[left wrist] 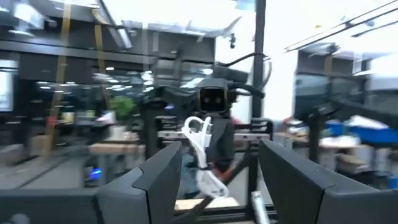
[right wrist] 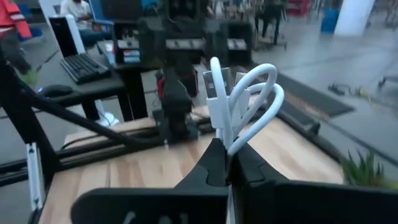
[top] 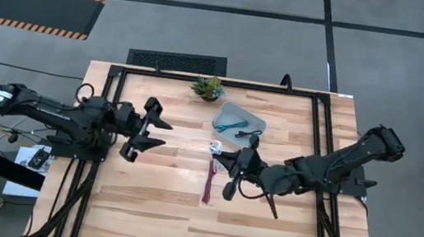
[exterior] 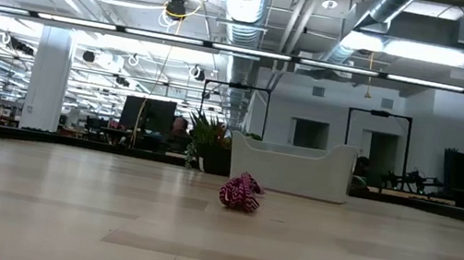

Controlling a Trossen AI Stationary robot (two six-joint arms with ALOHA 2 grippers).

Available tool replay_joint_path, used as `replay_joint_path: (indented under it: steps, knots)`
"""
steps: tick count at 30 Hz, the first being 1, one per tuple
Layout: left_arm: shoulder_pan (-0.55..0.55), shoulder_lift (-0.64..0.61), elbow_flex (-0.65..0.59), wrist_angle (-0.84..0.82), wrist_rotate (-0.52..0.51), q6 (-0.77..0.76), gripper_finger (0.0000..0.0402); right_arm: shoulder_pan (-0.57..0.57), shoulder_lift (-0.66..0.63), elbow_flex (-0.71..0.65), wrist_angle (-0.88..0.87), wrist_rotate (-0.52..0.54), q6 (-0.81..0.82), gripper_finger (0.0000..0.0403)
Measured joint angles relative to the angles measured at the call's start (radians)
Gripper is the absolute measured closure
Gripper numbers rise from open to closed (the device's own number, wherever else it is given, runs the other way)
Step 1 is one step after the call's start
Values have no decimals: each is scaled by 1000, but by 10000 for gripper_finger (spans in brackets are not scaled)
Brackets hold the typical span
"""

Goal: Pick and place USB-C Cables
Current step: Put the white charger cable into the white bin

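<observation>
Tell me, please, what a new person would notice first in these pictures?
First, the white cable looped upward, pinched in the right gripper above the table's middle. Next, the maroon-red cable lying on the wooden table beside it, and the clear tray holding a teal cable near the potted plant.

White cable [right wrist: 239, 102]: looped bundle, pinched near its middle between right gripper [right wrist: 227, 163] fingers, loops standing up above fingertips, lifted off table near centre, just beside tray. Maroon-red cable [top: 210, 180]: long thin bundle lying flat on wooden table, lengthwise toward front edge, just below white one; in low view a crumpled heap on tabletop. Teal cable [top: 233, 125]: lying inside clear tray [top: 256, 121] near plant
</observation>
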Motion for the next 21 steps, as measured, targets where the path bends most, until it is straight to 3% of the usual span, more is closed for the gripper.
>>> replay_joint_path:
  steps: [6,15,21]
  knots:
    - [60,165,30,155,125,-105,186,-42,42,3,115,-48,-69,396]
    - [63,330,108,164,122,-80,87,-55,50,0,115,-78,-80,395]
    - [62,399,173,158,175,-58,86,-68,49,0,112,-85,-78,395]
